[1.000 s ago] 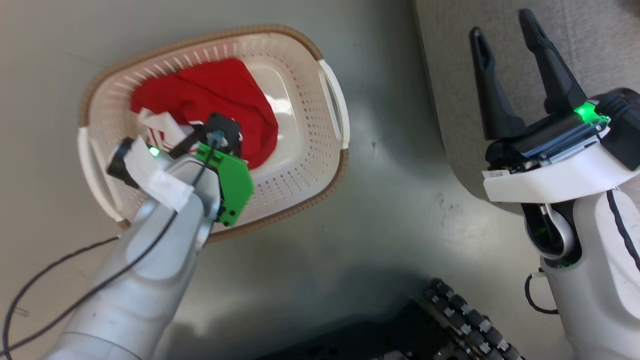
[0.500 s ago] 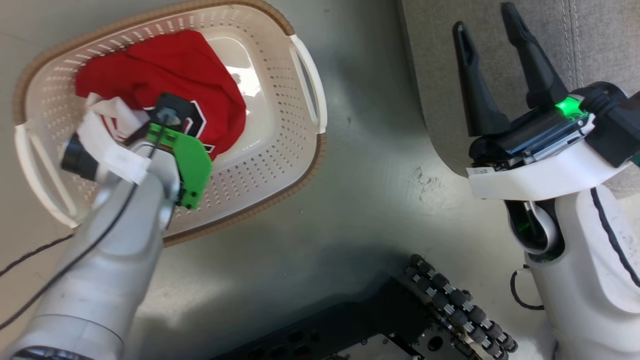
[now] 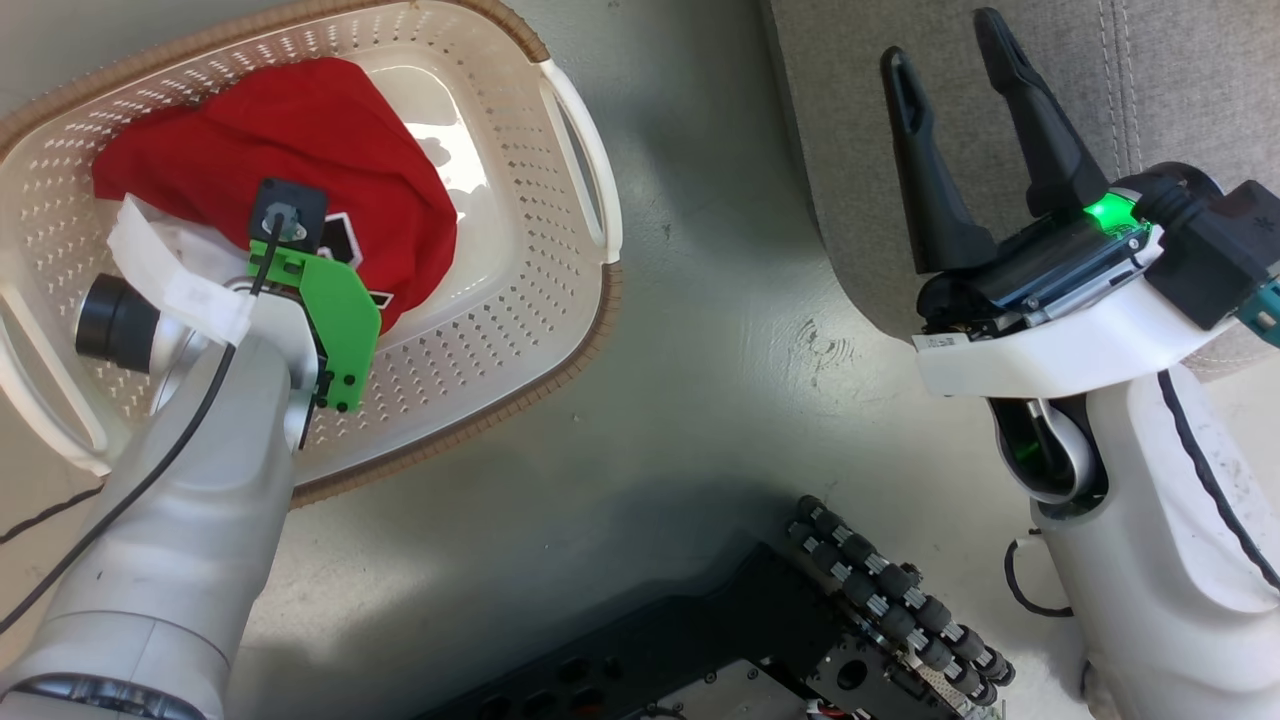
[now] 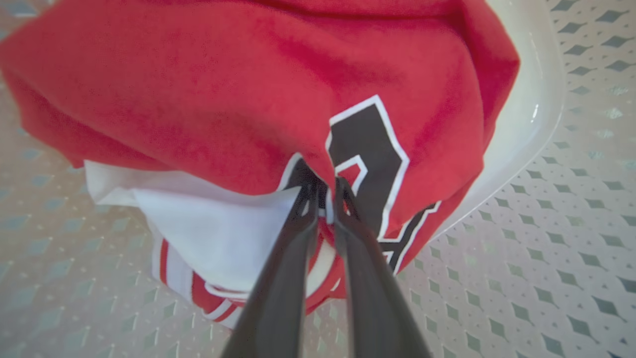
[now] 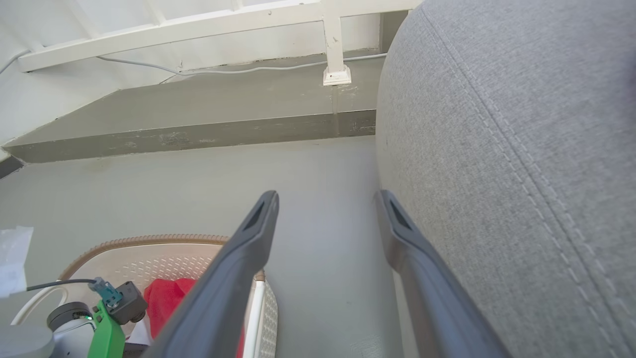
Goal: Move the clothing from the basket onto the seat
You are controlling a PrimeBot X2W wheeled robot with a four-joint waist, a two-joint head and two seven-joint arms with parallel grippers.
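At the left, the basket [image 3: 520,300] sits on the grey floor [image 3: 700,420] with the clothing [image 3: 300,150] heaped inside it, red fabric over a white, red-striped layer. The left hand [image 4: 322,186] reaches down into the basket. Its two fingers are pressed almost together, pinching a fold of the red garment right at the black-and-white number print. Further right, past bare floor, the right hand [image 3: 942,45] hangs with its fingers spread wide, holding nothing, over the edge of the grey seat [image 3: 1150,80].
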